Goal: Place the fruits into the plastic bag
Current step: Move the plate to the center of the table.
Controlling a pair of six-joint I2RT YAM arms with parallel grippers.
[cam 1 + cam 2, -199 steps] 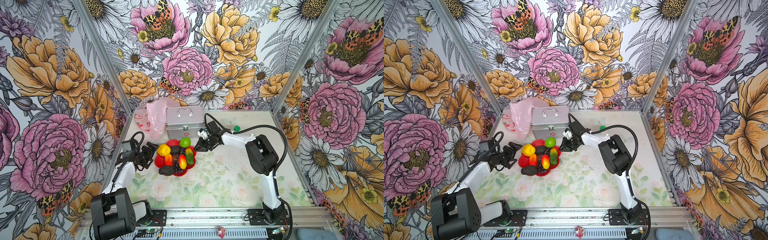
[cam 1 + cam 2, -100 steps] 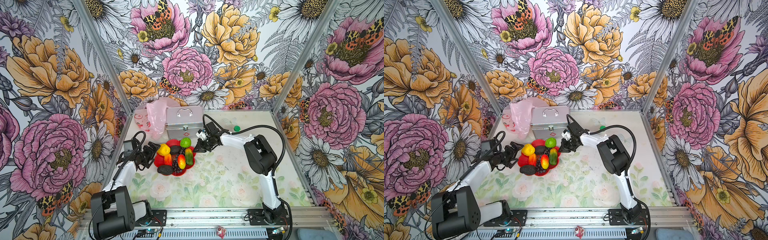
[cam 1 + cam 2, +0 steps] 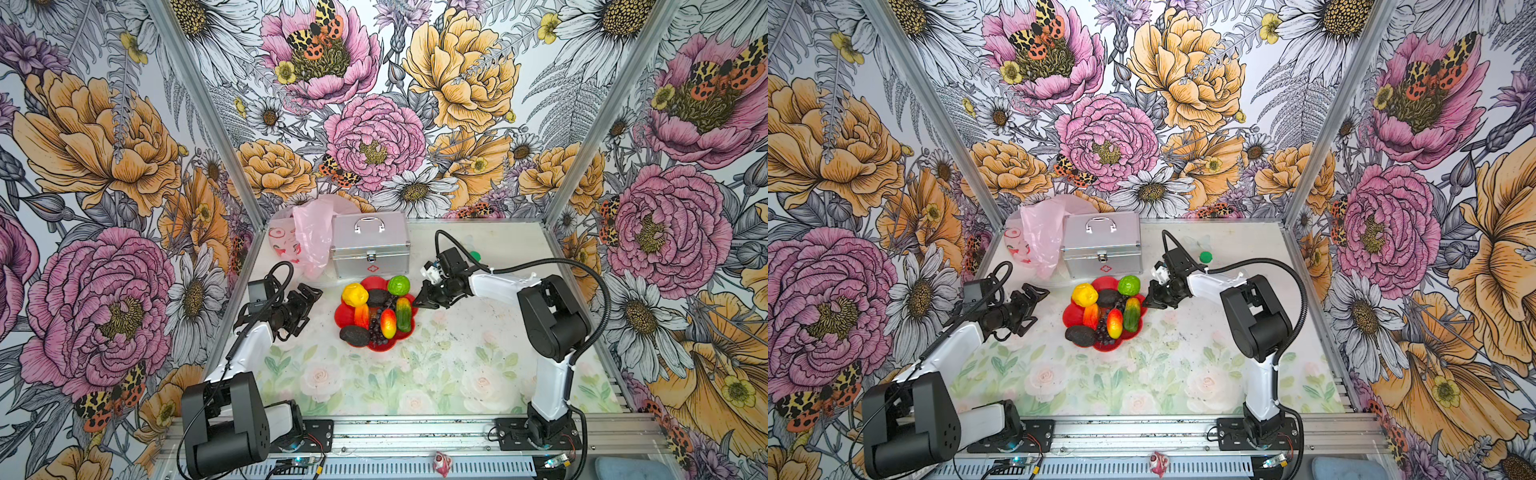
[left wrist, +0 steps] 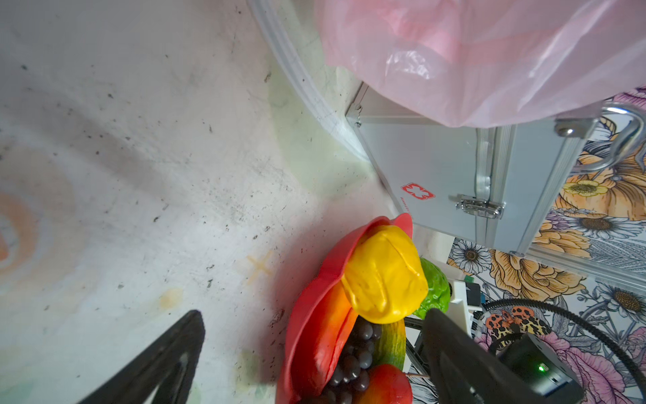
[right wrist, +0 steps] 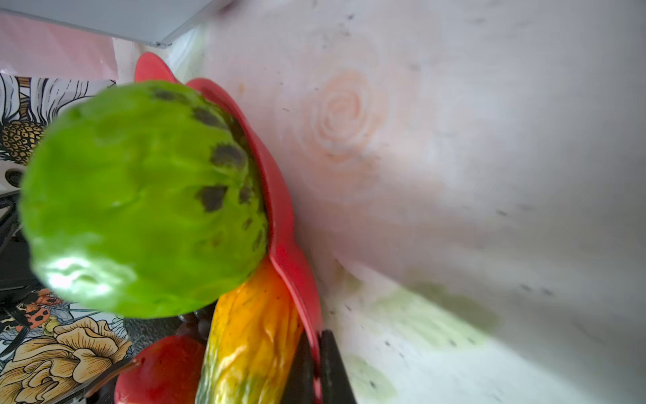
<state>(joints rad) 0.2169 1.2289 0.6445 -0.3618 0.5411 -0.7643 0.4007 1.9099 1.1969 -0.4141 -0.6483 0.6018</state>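
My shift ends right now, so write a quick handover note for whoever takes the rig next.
Grippers: the left gripper is open and empty, beside the red plate. The right gripper is shut on the plate's rim.
Things: the fruits all lie on the plate. The plastic bag is slumped against the silver case.
Done: no fruit bagged.
Left: bag every fruit.

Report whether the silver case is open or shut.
Shut. The silver case has its lid down flush on the body, and in the left wrist view the front latch lies flat across the seam.
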